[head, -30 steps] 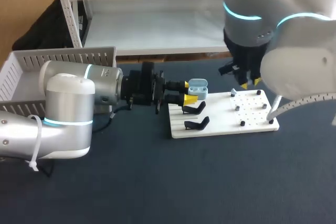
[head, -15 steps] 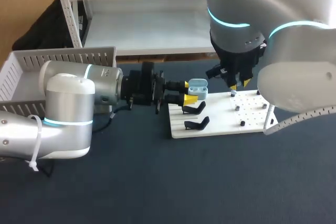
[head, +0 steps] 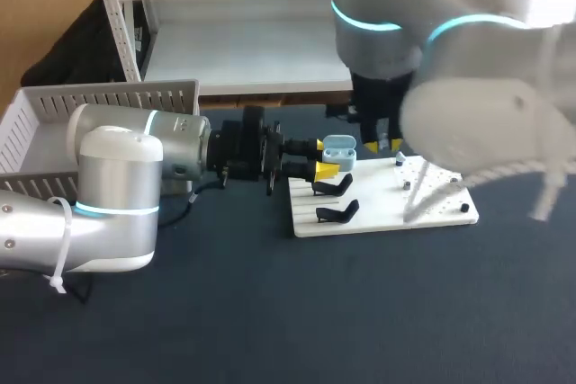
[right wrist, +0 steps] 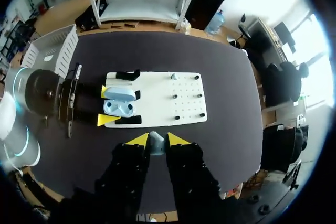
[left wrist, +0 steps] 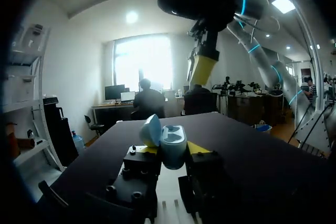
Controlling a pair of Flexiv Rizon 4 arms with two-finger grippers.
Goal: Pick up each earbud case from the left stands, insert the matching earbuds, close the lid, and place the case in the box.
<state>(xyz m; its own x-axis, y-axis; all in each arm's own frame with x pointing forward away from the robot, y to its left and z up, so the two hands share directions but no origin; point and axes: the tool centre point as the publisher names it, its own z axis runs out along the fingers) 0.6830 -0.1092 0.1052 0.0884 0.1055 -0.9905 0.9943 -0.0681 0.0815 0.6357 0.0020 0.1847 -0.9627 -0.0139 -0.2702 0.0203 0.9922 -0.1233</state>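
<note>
My left gripper (head: 326,158) is shut on a light blue earbud case (head: 339,151) and holds it sideways above the far left part of the white board (head: 432,213). The case (left wrist: 171,144) has its lid (left wrist: 151,129) open, and its two wells face upward (right wrist: 119,101). High over the board, just right of the case, my right gripper (head: 382,145) is shut on a small pale earbud (right wrist: 156,142). In the left wrist view, one yellow finger (left wrist: 202,68) of the right gripper hangs above and beyond the case.
Three black stands (head: 334,187) (head: 338,212) sit on the board's left half. Small pegs and one earbud dot its right half. A white slatted box (head: 54,114) stands at the table's far left, behind my left arm.
My right arm has swung left from above the board's right half to just right of the case, earbud still in its grip. The left arm and case stay put.
</note>
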